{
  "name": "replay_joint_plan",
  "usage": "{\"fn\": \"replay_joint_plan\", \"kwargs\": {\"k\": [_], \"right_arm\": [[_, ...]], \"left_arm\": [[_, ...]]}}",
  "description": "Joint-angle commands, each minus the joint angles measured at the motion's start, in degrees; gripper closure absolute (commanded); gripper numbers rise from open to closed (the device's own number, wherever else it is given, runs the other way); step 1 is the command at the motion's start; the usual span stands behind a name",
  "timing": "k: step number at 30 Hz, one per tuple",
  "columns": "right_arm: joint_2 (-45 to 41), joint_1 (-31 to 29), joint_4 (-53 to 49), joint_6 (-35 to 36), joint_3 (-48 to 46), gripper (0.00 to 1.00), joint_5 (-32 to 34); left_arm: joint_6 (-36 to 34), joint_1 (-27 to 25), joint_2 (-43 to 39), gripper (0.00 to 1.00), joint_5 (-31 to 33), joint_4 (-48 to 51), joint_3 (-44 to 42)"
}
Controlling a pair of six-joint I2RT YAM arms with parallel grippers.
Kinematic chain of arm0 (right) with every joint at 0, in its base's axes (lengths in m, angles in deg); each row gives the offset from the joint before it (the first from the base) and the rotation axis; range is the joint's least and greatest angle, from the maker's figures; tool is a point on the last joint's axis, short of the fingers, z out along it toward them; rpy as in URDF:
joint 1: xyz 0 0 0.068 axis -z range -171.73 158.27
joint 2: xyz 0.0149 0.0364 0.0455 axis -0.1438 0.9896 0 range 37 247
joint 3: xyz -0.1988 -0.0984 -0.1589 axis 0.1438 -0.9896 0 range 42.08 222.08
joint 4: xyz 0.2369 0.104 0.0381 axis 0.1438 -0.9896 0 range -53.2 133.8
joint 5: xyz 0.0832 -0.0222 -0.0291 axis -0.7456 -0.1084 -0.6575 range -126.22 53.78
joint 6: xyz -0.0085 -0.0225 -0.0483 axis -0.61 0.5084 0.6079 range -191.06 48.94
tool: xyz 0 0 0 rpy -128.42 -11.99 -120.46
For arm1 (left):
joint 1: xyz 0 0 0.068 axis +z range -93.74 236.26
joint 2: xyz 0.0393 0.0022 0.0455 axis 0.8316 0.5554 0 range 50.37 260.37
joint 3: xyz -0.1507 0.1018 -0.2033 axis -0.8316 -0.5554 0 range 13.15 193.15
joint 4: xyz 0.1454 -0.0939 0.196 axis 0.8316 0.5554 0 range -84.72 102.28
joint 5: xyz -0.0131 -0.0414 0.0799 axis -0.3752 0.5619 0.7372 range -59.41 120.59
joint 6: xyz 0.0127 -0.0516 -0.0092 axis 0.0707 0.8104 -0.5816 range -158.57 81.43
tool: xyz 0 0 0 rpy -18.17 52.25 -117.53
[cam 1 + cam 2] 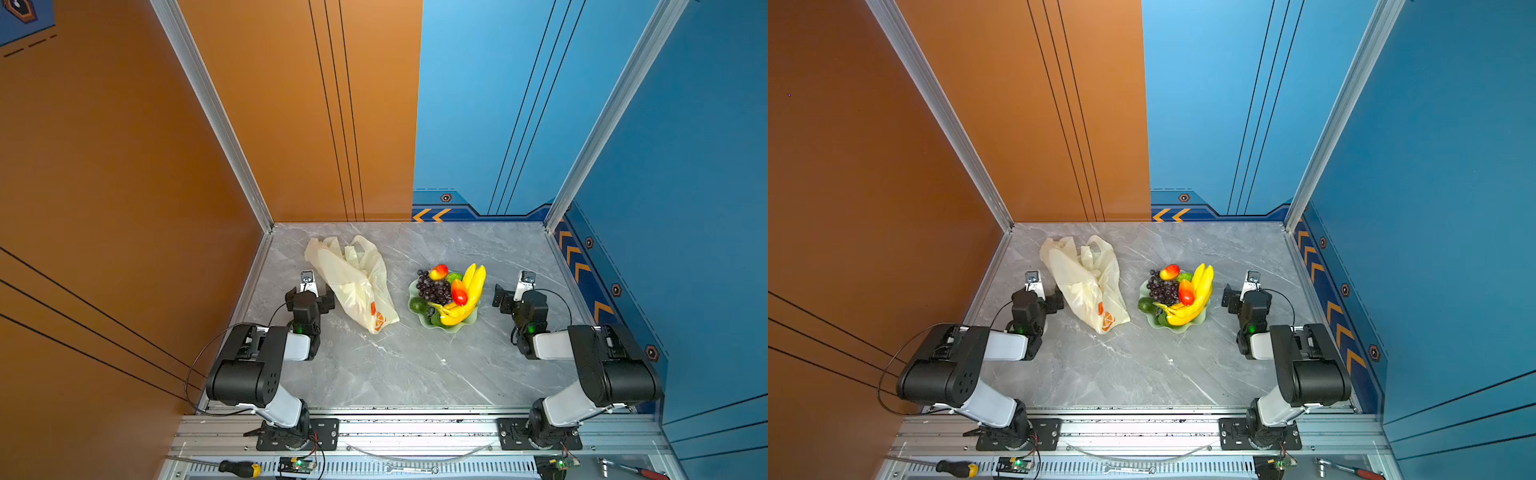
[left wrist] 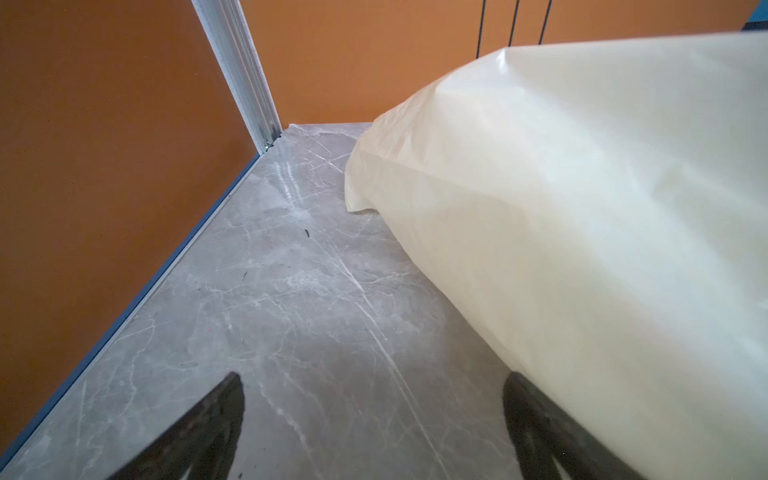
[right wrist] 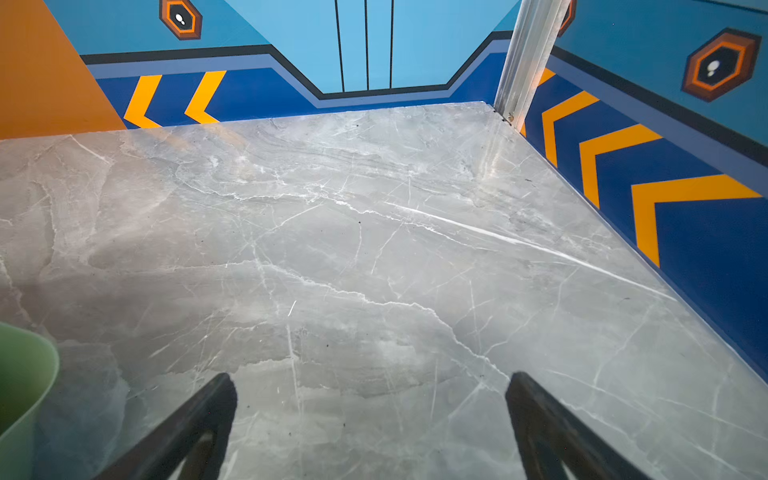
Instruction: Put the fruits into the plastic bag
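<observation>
Left wrist view shows the left gripper [image 2: 372, 386] gaping, empty, hard by the plastic bag [image 2: 582, 187], which lies crumpled and bulging on the table [image 2: 291, 332]. The right gripper [image 3: 371, 376] is equally wide, beside the dish [image 3: 25, 374] where the fruits [image 1: 451, 293] sit heaped. I'd worry the thin film slips or sags shut, and that tugging one fruit topples the pile.

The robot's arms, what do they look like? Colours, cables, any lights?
Both the left arm and right arm have black joint housings and white links. A thin black cable loops off each wrist, where a green light glows. The gripper fingers are slim, black and tapered.
</observation>
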Motion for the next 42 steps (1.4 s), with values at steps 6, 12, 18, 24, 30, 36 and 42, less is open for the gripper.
{"fn": "replay_joint_plan", "kwargs": {"k": [6,12,18,24,30,36,42], "right_arm": [[-0.9,-0.2,-0.4,0.7,0.6,0.0,1.4],[-0.9,-0.2,-0.5,0.7,0.7,0.0,1.4],[-0.9,-0.1,-0.5,0.6,0.7,0.0,1.3],[-0.9,0.0,-0.5,0.5,0.7,0.0,1.2],[-2.6,-0.3,-1.6,-1.0,0.5,0.0,6.1],[-9.4,1.1,-8.4,-3.5,1.0,0.0,8.6],[-19.9,6.1,-35.1,-16.1,10.1,0.0,10.1]], "left_arm": [[-0.8,0.3,0.1,0.02,-3.3,0.8,0.5],[-0.7,0.4,0.1,0.02,-3.4,0.8,0.5],[-0.7,0.4,0.1,0.02,-3.4,0.8,0.4],[-0.7,0.4,0.1,0.02,-3.4,0.8,0.5],[-1.3,-1.2,-2.0,0.02,0.9,1.8,0.4],[-2.0,-2.6,-11.3,0.02,3.0,16.3,4.5],[11.6,-2.9,-18.7,0.02,6.6,43.3,15.5]]}}
